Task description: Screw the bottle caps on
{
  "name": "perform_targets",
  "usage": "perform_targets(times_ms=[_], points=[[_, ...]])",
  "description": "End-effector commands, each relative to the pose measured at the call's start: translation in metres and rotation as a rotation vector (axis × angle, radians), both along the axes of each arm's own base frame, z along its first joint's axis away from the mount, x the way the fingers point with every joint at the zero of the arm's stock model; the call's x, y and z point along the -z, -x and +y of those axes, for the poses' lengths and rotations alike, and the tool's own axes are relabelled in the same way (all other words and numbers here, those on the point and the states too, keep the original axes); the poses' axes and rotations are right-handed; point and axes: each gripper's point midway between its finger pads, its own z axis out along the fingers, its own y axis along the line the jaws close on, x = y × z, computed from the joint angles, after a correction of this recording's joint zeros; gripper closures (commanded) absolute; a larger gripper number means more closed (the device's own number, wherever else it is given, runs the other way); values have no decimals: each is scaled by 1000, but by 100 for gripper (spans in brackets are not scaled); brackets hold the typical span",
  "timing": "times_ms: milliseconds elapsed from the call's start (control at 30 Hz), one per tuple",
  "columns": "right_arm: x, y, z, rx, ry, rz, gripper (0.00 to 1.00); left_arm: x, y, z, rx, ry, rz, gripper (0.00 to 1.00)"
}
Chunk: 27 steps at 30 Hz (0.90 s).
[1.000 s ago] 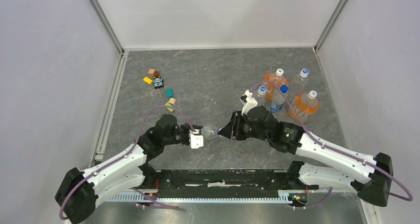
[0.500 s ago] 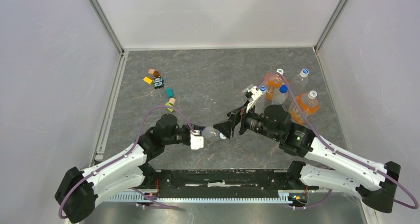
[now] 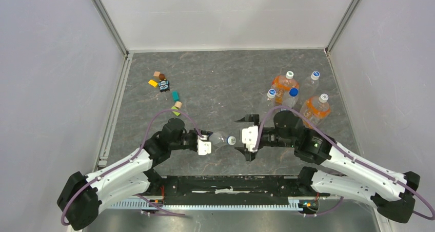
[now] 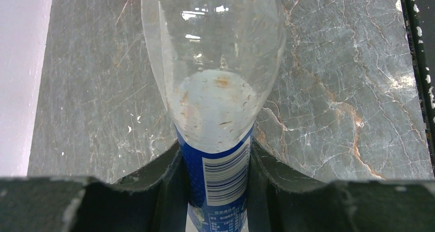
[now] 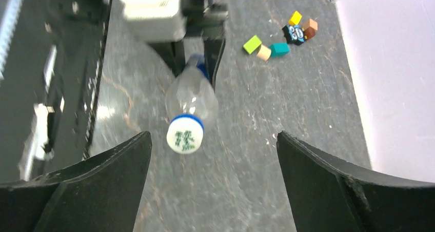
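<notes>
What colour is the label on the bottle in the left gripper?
The label is blue; the left wrist view shows it best.

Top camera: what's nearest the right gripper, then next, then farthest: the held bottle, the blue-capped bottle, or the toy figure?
1. Held bottle, just in front of the right gripper.
2. Blue-capped bottle, back right.
3. Toy figure, far back left.

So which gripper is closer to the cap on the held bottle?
Right. The right gripper stands open just beyond the cap, not touching it. The left gripper clamps the bottle at its other end, by the blue label.
</notes>
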Motion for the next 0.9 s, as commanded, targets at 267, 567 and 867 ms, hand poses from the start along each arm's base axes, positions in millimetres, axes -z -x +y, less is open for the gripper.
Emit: perform_targets(times_ms=[267,567,867], points=[[16,8,-3,-220,226,-298,24,-19,-3,-9,26,32,-28,57],[28,8,8,-233,262,-329,42,-18,-2,-9,28,29,-25,57],[42,2,13,-210,313,-370,50,-19,-2,-9,27,30,-27,57]])
